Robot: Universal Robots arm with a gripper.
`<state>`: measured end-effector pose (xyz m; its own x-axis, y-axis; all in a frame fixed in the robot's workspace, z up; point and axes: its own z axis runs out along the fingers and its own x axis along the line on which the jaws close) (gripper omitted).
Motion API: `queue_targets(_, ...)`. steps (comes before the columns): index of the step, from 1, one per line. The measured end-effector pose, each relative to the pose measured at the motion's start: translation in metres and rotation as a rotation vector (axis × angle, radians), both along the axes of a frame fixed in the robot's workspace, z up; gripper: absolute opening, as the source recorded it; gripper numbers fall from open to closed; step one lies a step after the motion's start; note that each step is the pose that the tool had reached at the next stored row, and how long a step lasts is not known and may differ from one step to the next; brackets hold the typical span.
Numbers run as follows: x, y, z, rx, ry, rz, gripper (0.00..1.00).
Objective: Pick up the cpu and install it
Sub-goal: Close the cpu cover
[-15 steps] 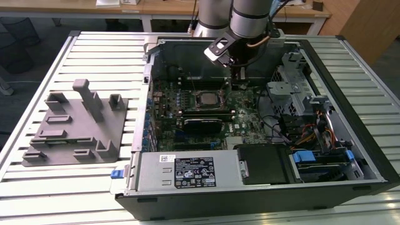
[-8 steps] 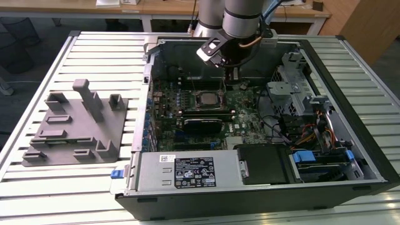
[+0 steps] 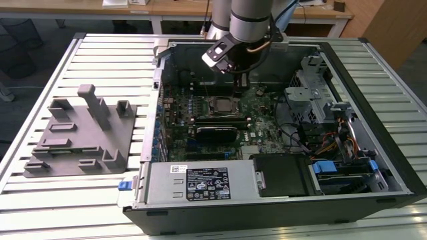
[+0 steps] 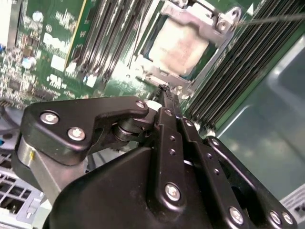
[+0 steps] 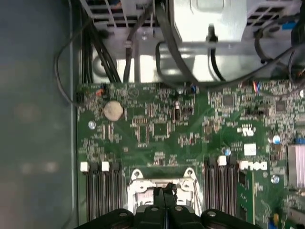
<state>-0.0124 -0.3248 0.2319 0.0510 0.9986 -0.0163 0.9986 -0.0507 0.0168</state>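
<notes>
Silvery-grey metal with a pale rim: the cpu point(image 4: 181, 45) lies flat inside the socket frame point(image 4: 224, 24) on the green motherboard point(image 5: 157, 124), well inside the open computer case point(image 3: 267, 220). In the exterior view it sits near the middle of the board point(image 3: 221, 104), just below where I hang.

My gripper point(image 4: 164, 89) has its jaws pressed together, with nothing I can see between them. The tips point down at the near edge of the socket, close above it. I cannot tell whether they touch the frame.

The hazards, as I judge them:

- **Pressure on the chip.** My closed tips make a narrow, hard point. If I sink any lower while off-centre, the force lands on one edge of the cpu and could tilt it on the contacts beneath, which I judge would bend easily.
- **The lever.** The thin wire lever point(image 4: 271, 19) runs off to one side of the frame. I cannot tell whether it is latched. If it is free, the chip is held only by its own weight, and a sideways brush from me could shift it out of register.
- **Crowding.** The dark memory slots point(image 4: 238, 71) stand just beside the socket, so a sideways drift would scrape them or the small parts on the board.
- **Blind spot.** In the first wrist view my own gripper point(image 5: 165, 190) covers part of the socket, so I could miss a slight misalignment there.
</notes>
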Motion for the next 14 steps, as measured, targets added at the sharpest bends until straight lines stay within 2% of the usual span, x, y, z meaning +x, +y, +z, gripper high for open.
queue_targets(5,-0.016,0.0,-0.0058,0.0003,-0.0001,0.0,0.11)
queue_targets(14,-0.04,0.0,-0.0105,0.0001,-0.0001,0.001,0.11)
